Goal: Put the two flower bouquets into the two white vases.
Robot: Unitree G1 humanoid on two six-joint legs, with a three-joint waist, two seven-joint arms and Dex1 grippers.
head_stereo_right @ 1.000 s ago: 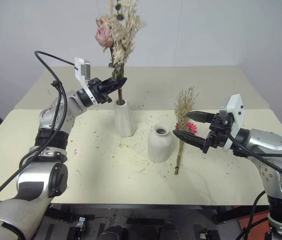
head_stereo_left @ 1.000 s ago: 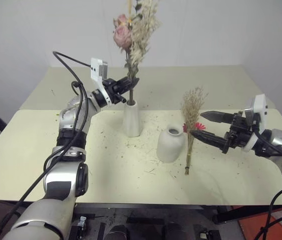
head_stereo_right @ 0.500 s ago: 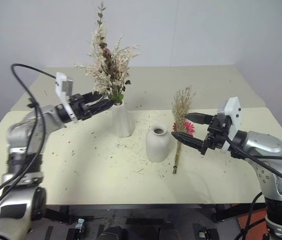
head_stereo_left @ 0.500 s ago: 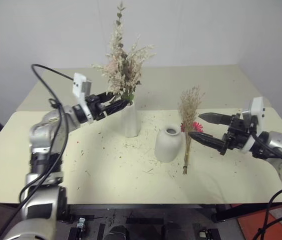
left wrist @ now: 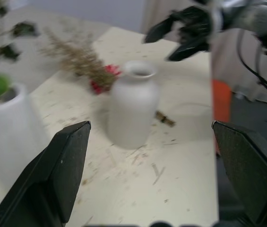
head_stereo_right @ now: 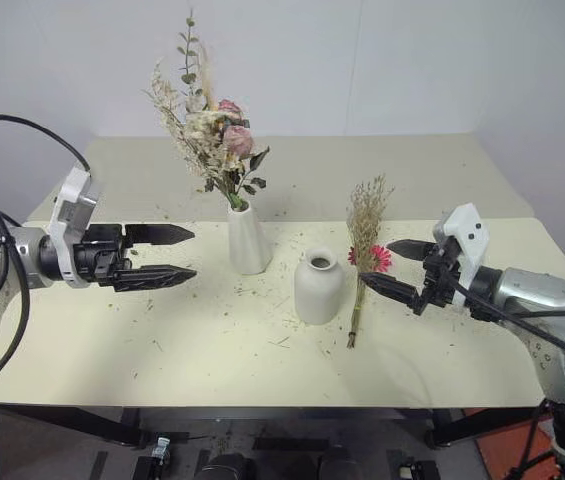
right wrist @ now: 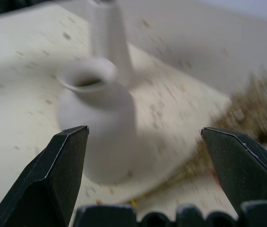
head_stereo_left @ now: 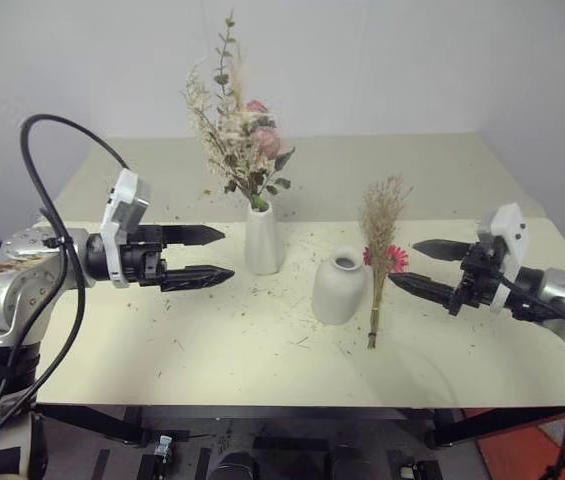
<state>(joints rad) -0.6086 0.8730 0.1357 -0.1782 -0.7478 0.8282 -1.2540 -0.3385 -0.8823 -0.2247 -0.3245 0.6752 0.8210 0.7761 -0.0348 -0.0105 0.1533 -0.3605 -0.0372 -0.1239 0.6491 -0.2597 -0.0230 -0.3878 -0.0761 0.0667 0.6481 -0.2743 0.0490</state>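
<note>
Rose bouquet (head_stereo_left: 245,140) is now sitting in the tall vase (head_stereo_left: 261,240); left gripper (head_stereo_left: 207,256) is pulling away, wide open, empty. 1 done. Right gripper (head_stereo_left: 420,265), jaws wide and empty, is nearing the grass bouquet (head_stereo_left: 380,255) lying beside the squat vase (head_stereo_left: 340,288).

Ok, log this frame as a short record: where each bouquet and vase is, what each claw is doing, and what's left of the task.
rose bouquet: standing in the tall vase
grass bouquet: lying on the table, right of the squat vase
squat vase: upright, mouth empty
left claw: open, holding nothing, left of the tall vase, apart from it
right claw: open, holding nothing, just right of the grass bouquet
table: strewn with dried bits
task: one bouquet placed, one left
</note>
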